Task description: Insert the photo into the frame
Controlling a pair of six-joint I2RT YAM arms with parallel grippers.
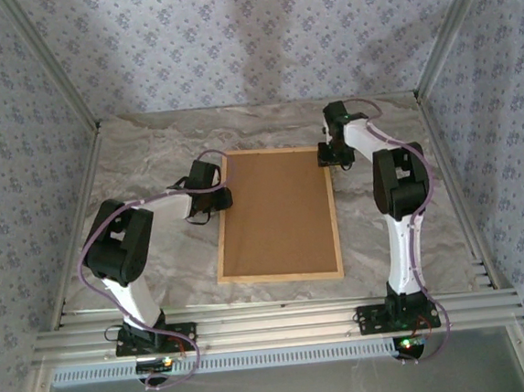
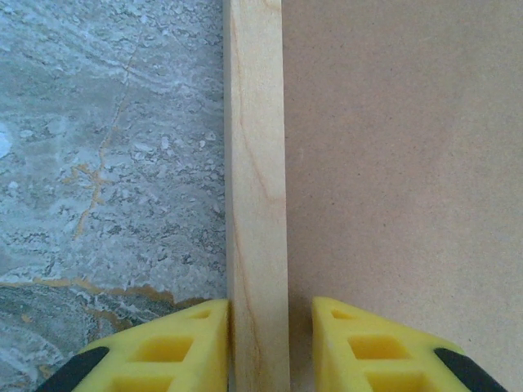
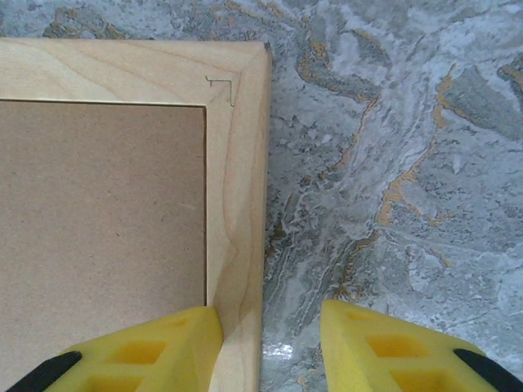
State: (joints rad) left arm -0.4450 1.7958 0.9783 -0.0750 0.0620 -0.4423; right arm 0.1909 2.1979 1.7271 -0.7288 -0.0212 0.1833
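The light-wood frame (image 1: 280,276) lies flat in the middle of the table, its opening filled by a plain brown backing board (image 1: 277,213). The photo is out of view. My left gripper (image 1: 224,197) is down at the frame's left rail. In the left wrist view this gripper (image 2: 270,327) straddles the rail (image 2: 255,163): one finger touches its outer edge, the other stands a narrow gap off over the board (image 2: 400,163). My right gripper (image 1: 326,158) is at the far right corner. There it (image 3: 270,335) stands open, one finger over the rail (image 3: 237,163), the other over bare table.
The table top (image 1: 149,160) is grey marble-patterned. Patterned walls with metal posts close it in on three sides. An aluminium rail (image 1: 273,323) along the near edge carries both arm bases. Free table surface lies left, right and behind the frame.
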